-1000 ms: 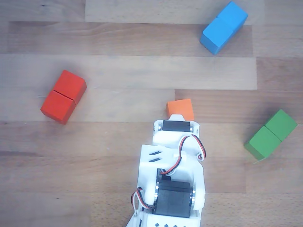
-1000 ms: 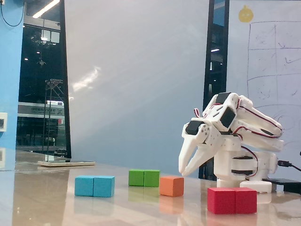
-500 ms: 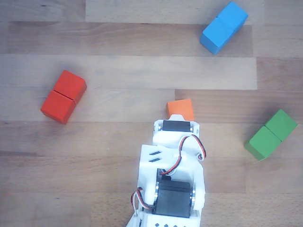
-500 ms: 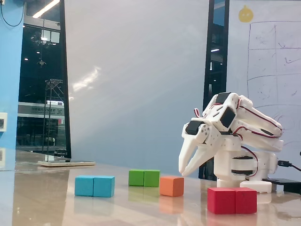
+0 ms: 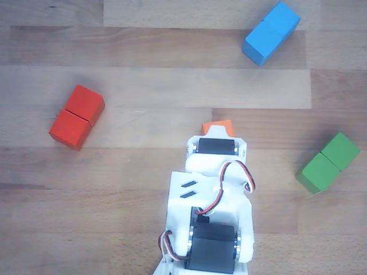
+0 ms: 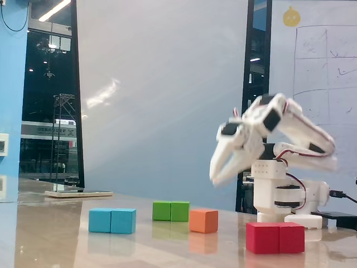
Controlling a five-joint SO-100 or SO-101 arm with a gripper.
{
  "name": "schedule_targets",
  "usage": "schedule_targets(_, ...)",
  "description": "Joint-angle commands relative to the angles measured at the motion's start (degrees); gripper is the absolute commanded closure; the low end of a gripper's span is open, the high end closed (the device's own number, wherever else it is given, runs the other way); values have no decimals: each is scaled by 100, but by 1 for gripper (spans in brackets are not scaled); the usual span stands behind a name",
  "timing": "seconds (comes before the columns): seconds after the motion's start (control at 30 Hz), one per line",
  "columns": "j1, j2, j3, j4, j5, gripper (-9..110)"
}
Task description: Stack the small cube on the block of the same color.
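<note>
The small orange cube (image 6: 203, 220) sits on the wooden table, on its own. In the other view only its far edge (image 5: 218, 127) shows past the white arm (image 5: 215, 189), which covers the rest. My gripper (image 6: 216, 177) points down and hangs a little above the cube, not touching it. It is blurred in the fixed view, and its fingers are hidden under the arm in the other view, so I cannot tell if the jaws are open. The red two-cube block (image 5: 76, 116) lies well to the left in the other view and at the front right in the fixed view (image 6: 275, 237).
A blue two-cube block (image 5: 270, 32) lies at the far right in the other view and at the left in the fixed view (image 6: 112, 220). A green two-cube block (image 5: 328, 162) lies right of the arm and shows in the fixed view (image 6: 171, 211) too. The arm's base (image 6: 281, 192) stands at the right.
</note>
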Motion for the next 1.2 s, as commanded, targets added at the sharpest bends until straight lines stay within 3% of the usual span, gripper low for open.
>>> schedule_targets(0.0,9,-1767,-2382,18,-18,101)
schedule_targets(0.23,9,-4808,-5353,149,-26,101)
schedule_targets(0.43,0,-6741,-6820,1002,-334,101)
schedule_targets(0.7,0,-7646,-6803,2347,-501,101)
schedule_targets(1.17,360,-7664,-6750,2136,-431,101)
